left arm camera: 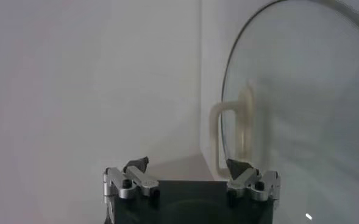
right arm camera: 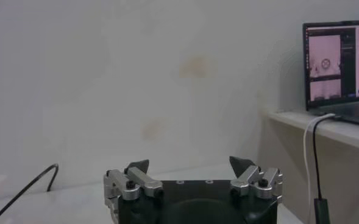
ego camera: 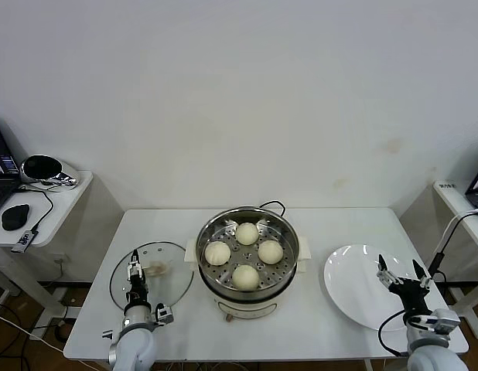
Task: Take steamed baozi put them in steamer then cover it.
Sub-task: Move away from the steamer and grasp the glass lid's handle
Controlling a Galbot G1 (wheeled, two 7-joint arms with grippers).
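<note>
Four buns (ego camera: 246, 253) sit in the steamer (ego camera: 247, 251). The lid (ego camera: 151, 276) lies flat directly under the open left gripper (ego camera: 134, 270). Rigid, slippery, breakable glass: grasp the bar handle (left arm camera: 231, 138). Right gripper (ego camera: 402, 276) open, idle over the plate (ego camera: 355, 287).

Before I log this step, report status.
Left hand open over cover. Right hand open over plate. Four baozi in steamer. Cover off.

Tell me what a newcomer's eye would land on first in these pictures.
First the shiny steamer at mid-table, uncovered, with four steamed baozi on its perforated tray. Next the cover, flat on the table to its left under the open left gripper, and the white plate on the right by the open right gripper.
</note>
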